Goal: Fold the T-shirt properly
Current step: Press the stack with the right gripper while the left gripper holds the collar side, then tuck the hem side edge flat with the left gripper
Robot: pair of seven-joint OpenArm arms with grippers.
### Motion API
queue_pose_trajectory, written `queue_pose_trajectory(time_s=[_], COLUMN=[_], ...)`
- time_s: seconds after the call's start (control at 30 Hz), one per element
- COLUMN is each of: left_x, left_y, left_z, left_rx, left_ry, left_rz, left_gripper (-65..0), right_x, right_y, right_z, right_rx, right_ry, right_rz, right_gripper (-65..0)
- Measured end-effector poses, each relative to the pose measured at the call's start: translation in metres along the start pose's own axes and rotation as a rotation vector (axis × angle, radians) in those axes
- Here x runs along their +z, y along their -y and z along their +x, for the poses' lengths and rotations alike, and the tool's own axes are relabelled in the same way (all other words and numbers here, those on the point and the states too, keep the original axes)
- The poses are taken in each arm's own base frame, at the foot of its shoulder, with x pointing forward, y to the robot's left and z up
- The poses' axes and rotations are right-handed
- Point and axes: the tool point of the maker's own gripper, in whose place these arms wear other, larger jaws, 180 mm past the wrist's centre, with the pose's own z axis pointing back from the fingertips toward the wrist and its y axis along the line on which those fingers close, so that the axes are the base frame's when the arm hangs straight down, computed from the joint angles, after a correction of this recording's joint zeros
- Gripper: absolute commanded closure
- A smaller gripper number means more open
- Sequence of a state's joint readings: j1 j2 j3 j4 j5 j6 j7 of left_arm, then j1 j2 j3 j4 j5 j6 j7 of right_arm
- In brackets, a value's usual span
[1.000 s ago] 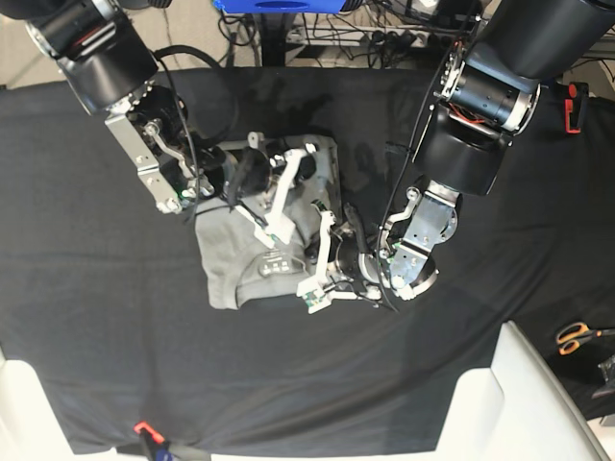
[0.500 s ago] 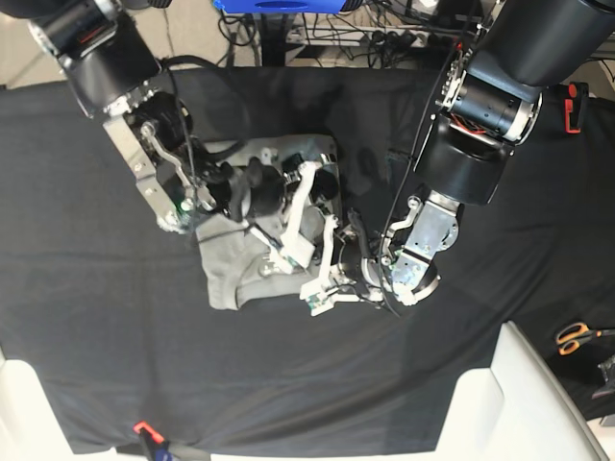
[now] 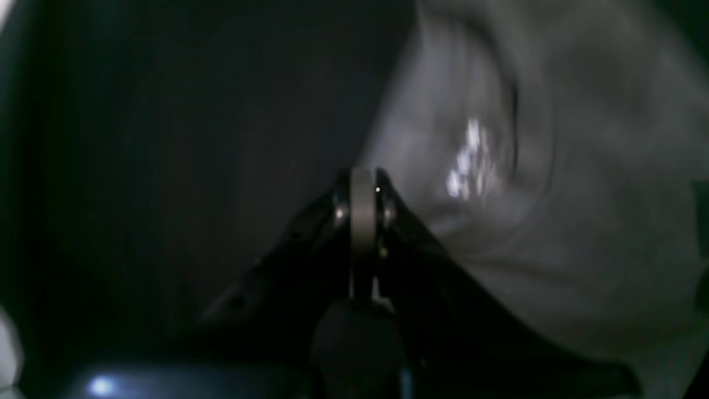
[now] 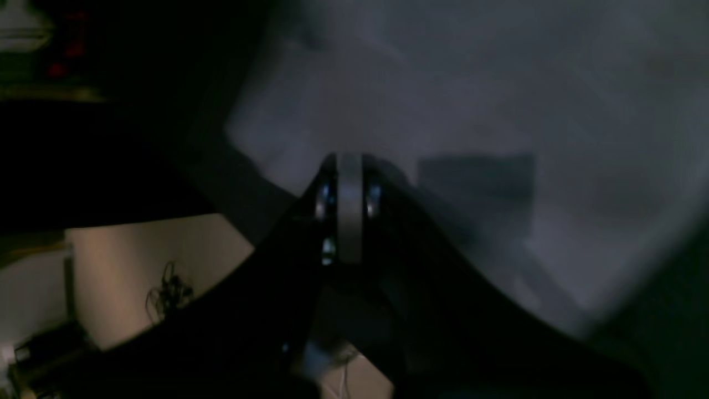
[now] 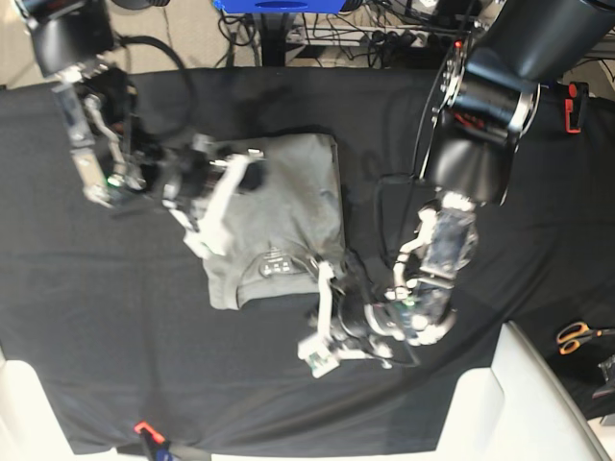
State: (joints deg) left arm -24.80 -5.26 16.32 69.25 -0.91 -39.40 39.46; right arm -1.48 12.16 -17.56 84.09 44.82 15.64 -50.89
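The grey T-shirt (image 5: 293, 202) lies folded into a compact rectangle in the middle of the black table cloth (image 5: 115, 317), its white neck label (image 5: 274, 266) facing up near the front edge. At the shirt's left edge, my right gripper (image 5: 219, 206) is shut with nothing in it; in the right wrist view the right gripper (image 4: 343, 163) hovers over the blurred grey T-shirt (image 4: 471, 83). My left gripper (image 5: 322, 322) sits just in front of the shirt's front right corner. The left wrist view shows the left gripper (image 3: 363, 177) shut and empty, with the T-shirt (image 3: 581, 221) to its right.
Orange-handled scissors (image 5: 577, 336) lie at the right edge. White panels (image 5: 538, 403) rise at both front corners. A red clip (image 5: 144, 429) holds the cloth's front edge. A red and black object (image 5: 575, 106) sits at the far right.
Both arms have pulled away from the shirt. The right gripper moved left to the shirt's left edge. The left gripper moved toward the table's front, off the shirt.
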Motion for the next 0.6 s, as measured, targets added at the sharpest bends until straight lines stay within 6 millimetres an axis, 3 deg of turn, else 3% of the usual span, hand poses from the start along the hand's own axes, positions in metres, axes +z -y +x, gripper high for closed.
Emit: queue_pose_trajectory(time_s=[0.1,0.23,0.3,0.47,0.6], left_x=[0.017,0.020,0.023,0.027,0.032], left_y=[0.027,0.116,0.149,0.178,0.191], left_z=[0.000,-0.024,-0.030,-0.059,-0.082], left_rx=[-0.010,-0.028,-0.015,0.028,0.040], left_ry=[0.022,0.013,0.022,-0.028,-0.067], left_rz=[-0.015,-0.161,-0.221,-0.256,-0.284], left_gripper=[0.0,0.0,0.0,0.0,0.0], right_x=[0.017,0.043,0.054,0.077,0.083], right_y=[0.029,0.066,0.080,0.106,0.113], right_z=[-0.008,-0.019,-0.024,-0.032,-0.037], right_rx=[-0.051,-0.123,-0.150,-0.223,-0.249], right_ry=[0.018,0.046,0.054,0.095,0.107], right_rz=[-0.059,-0.145,-0.177,-0.240,-0.253], right_gripper=[-0.6,-0.6,-0.6,-0.6,-0.6])
